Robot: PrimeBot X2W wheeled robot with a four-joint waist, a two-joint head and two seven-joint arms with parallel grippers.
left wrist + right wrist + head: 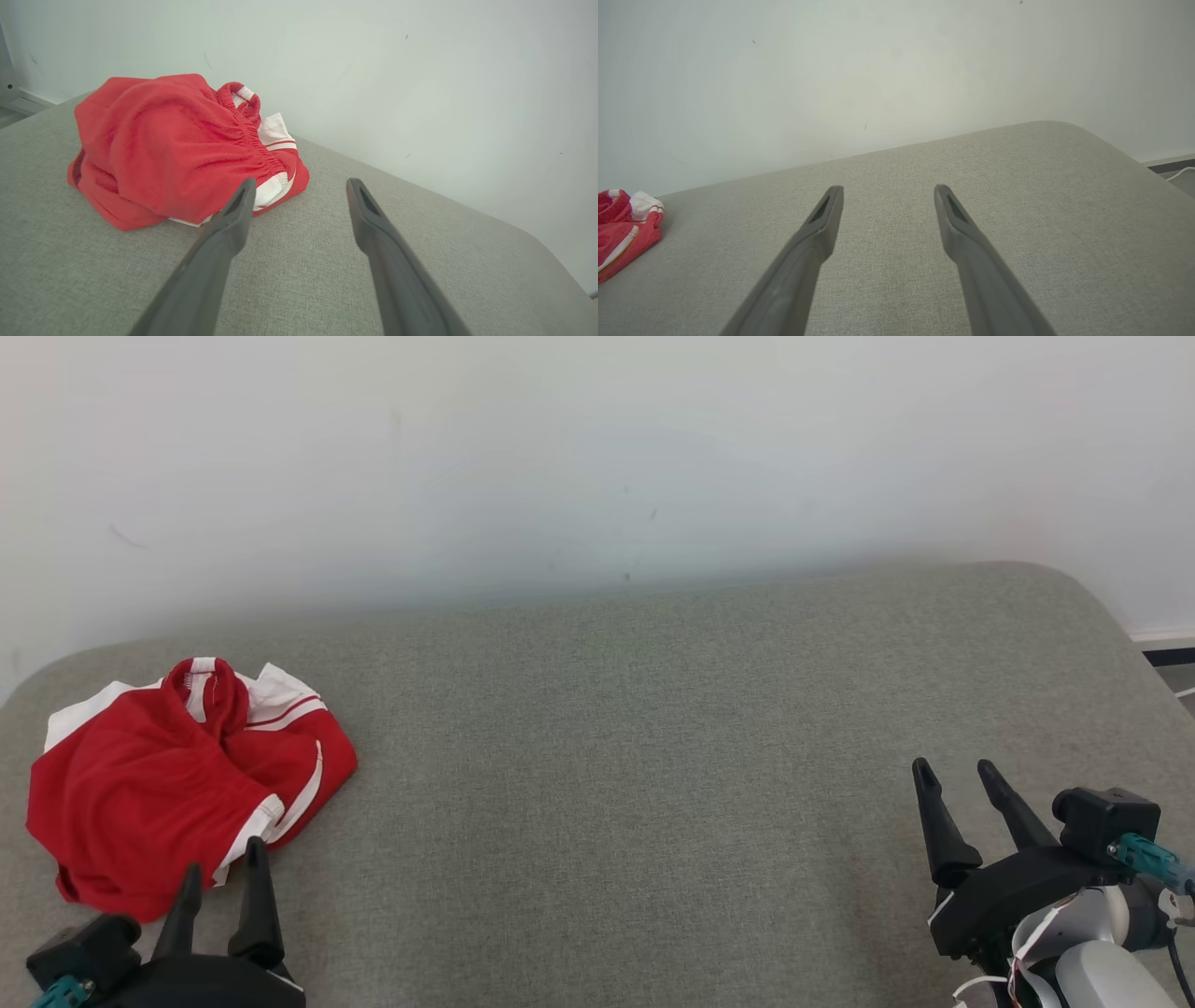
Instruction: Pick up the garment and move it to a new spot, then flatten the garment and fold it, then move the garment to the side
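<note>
A crumpled red garment (168, 784) with white trim and an elastic waistband lies bunched at the far left of the grey cushioned surface (616, 784). My left gripper (222, 866) stands open just in front of the garment's near edge, with nothing between its fingers. In the left wrist view the garment (173, 149) sits ahead and to the left of the left gripper (301, 186), whose left fingertip overlaps the white hem. My right gripper (956, 772) is open at the lower right, far from the garment. The right wrist view catches the garment (623, 233) at its left edge, beyond the open right gripper (887, 191).
A pale wall (597, 457) rises directly behind the cushioned surface. The surface curves down at its rounded right corner (1111, 616), where floor, a pale baseboard and a white cable (1178, 173) show. A broad stretch of grey fabric lies between the two grippers.
</note>
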